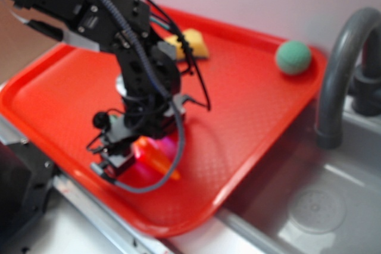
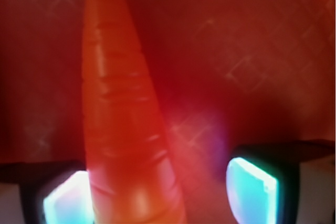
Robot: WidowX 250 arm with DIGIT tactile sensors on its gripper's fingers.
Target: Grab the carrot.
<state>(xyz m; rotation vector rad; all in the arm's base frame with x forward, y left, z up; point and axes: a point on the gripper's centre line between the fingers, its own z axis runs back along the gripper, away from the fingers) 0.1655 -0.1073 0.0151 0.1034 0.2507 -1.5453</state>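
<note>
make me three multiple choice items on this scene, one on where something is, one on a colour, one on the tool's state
1. Where does the carrot lie relative to the tool?
A. between its two fingers, close to one of them
B. beside the green ball
C. in the sink

2. What colour is the tray?
A. blue
B. red
C. white

3. What is the tool's state?
A. shut on the yellow sponge
B. lifted high above the faucet
C. open, fingers either side of the carrot

Answers:
1. A: the wrist view shows the carrot rising between the fingers, against the one on the picture's left, with a gap to the other.
2. B: the exterior view shows a red tray beside the sink.
3. C: a clear gap shows between carrot and one finger, so nothing is clamped yet.
</note>
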